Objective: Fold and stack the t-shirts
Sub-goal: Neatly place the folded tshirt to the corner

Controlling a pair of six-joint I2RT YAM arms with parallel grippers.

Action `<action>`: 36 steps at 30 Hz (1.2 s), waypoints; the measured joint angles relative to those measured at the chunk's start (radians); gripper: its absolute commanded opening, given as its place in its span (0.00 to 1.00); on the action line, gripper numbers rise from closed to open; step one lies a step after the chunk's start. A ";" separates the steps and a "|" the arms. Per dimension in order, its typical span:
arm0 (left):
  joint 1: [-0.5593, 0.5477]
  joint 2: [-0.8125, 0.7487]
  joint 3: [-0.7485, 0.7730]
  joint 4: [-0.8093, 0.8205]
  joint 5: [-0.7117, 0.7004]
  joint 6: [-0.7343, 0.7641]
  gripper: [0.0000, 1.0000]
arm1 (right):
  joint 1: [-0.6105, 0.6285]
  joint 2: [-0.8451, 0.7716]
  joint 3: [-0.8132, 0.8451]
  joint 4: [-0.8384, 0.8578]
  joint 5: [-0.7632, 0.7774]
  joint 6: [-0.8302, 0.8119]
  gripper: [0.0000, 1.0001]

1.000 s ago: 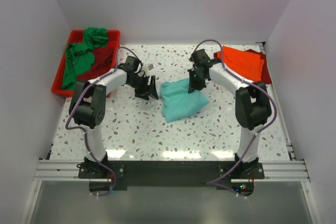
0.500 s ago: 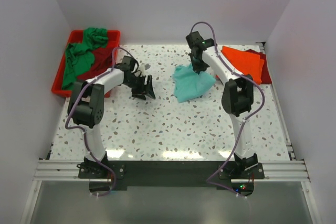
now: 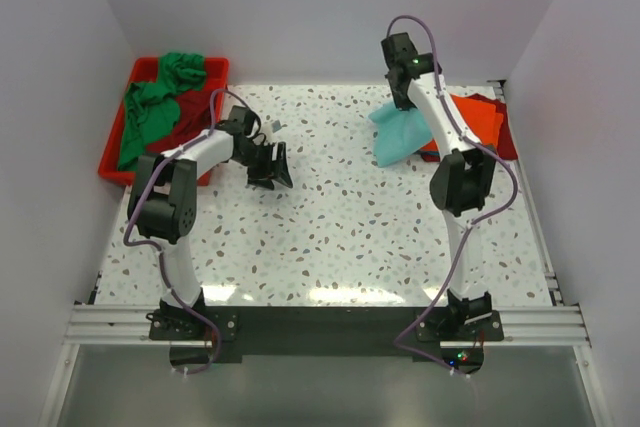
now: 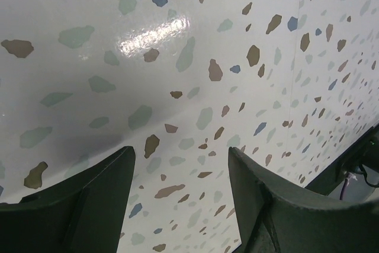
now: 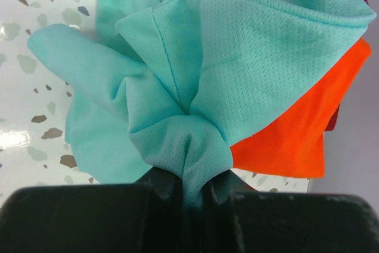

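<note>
My right gripper (image 3: 403,99) is shut on the light teal t-shirt (image 3: 398,133) and holds it bunched at the back right of the table. In the right wrist view the teal cloth (image 5: 237,45) is pinched between the jaws and hangs over the edge of the folded orange t-shirt (image 5: 296,128). The orange t-shirt (image 3: 474,119) lies on a dark red one (image 3: 506,135) at the far right. A green t-shirt (image 3: 152,107) and a dark red one (image 3: 192,119) lie in the red tray (image 3: 118,137). My left gripper (image 3: 272,169) is open and empty above the bare table.
The red plastic tray stands at the back left corner. White walls close the table at the back and both sides. The left wrist view shows only speckled tabletop (image 4: 195,75) between the open fingers (image 4: 266,199).
My right gripper has carried the teal t-shirt from the table's middle up and to the back right, beside the orange stack. The left gripper has barely moved.
</note>
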 measured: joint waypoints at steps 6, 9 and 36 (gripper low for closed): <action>0.000 0.000 -0.013 0.000 -0.011 0.000 0.68 | -0.068 -0.021 0.019 0.002 -0.038 -0.022 0.00; 0.000 0.000 -0.017 -0.005 -0.014 -0.001 0.68 | -0.101 -0.047 0.035 0.002 -0.081 -0.021 0.00; 0.002 -0.054 -0.062 -0.001 -0.048 -0.009 0.68 | -0.290 -0.128 -0.045 0.037 -0.278 0.039 0.00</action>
